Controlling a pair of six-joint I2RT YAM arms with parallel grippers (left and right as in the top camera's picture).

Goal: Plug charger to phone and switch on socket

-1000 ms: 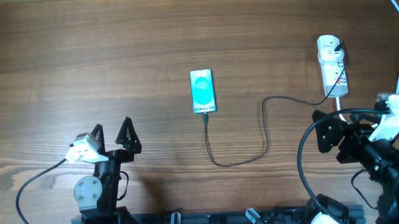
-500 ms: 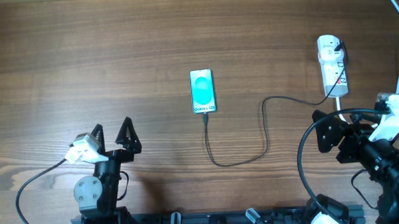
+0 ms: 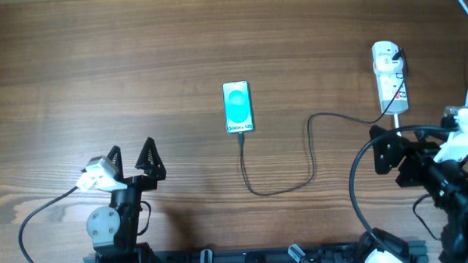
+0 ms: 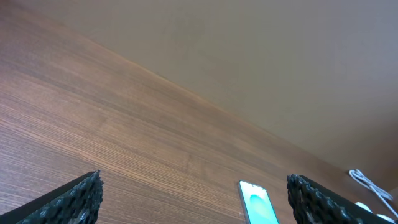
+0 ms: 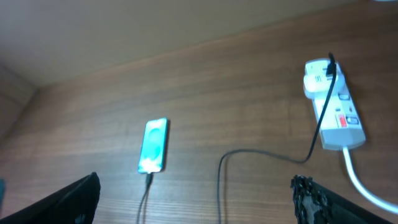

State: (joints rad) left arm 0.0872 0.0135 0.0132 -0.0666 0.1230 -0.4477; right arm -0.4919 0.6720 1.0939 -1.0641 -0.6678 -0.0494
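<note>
The phone (image 3: pixel 238 106) with a teal screen lies flat mid-table; it also shows in the left wrist view (image 4: pixel 257 202) and the right wrist view (image 5: pixel 154 154). The thin black charger cable (image 3: pixel 309 148) runs from the phone's near end in a loop to the white socket (image 3: pixel 390 78), where its black plug sits; the socket shows in the right wrist view (image 5: pixel 333 106) too. My left gripper (image 3: pixel 132 156) is open and empty at the near left. My right gripper (image 3: pixel 391 159) is open and empty near the socket's near end.
The socket's thick white cord (image 3: pixel 397 119) runs toward the right arm. The same cord runs on to the far right corner. The table is brown wood.
The right arm has shifted very slightly; nothing else has moved.
</note>
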